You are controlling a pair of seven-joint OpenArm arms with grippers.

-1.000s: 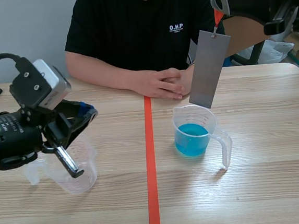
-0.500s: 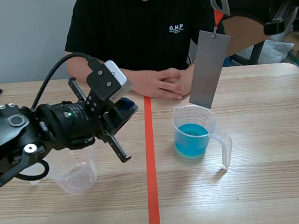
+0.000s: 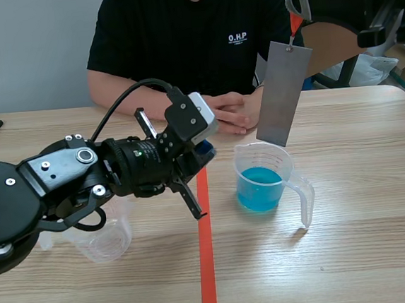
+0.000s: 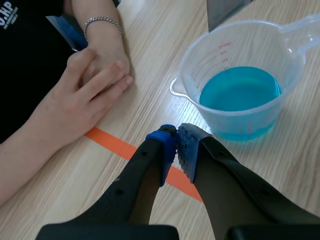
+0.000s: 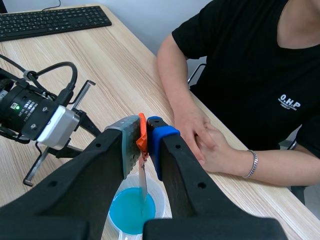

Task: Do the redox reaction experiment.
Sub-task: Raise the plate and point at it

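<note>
Two measuring cups stand on the desk (image 3: 377, 200): an empty cup (image 3: 105, 239) at near left, a cup of blue liquid (image 3: 264, 183) right of the tape line (image 3: 207, 264). Left jaws, closed on nothing, hover just left of it. Right jaws pinch an orange tab (image 3: 295, 21); a grey metal sheet (image 3: 284, 91) hangs from it down to that cup's far rim.

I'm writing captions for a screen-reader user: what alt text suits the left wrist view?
The left pincer, shut on nothing, sits just short of a clear measuring jug of blue liquid on a wooden table. A person's clasped hands rest nearby.
</note>
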